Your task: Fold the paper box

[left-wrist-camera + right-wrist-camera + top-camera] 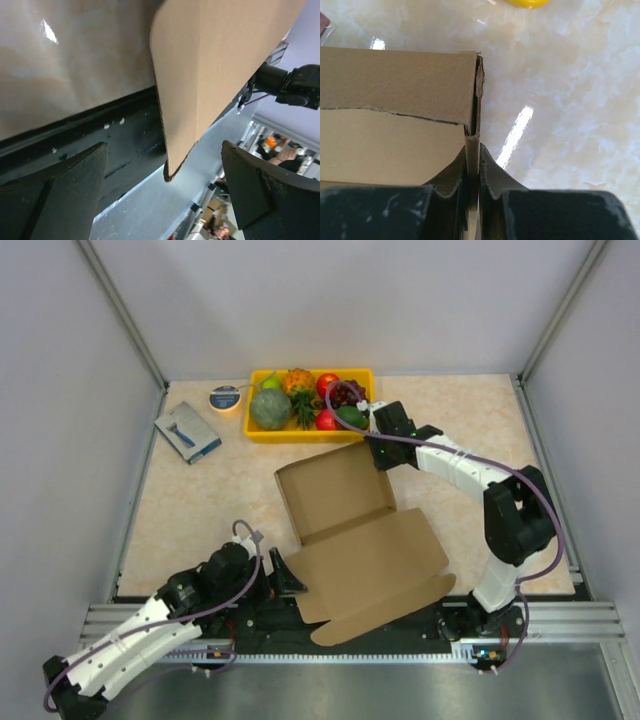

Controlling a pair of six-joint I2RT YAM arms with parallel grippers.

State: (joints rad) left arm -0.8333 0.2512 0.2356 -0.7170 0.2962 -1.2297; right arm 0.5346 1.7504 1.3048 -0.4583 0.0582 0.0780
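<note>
Paper box (350,530) mid-tabletop: shallow tray part formed, lid flap lying open toward 6 o'clock, overhanging near edge. Right end effector (473,167) pinched narrow on box wall at its 1 o'clock corner. Left end effector (164,192) gaping wide at 7 o'clock, rounded flap tip between fingers, not gripped.

My read: lid closing next. Right lets go of base, left takes flap near edge, swings it over along crease, slowly, so base doesn't skid.

Tabletop (200,510) glossy beige, marble-look. Yellow fruit tray (283,436) at 12, blue-grey packet (188,432) at 10. White walls around.
</note>
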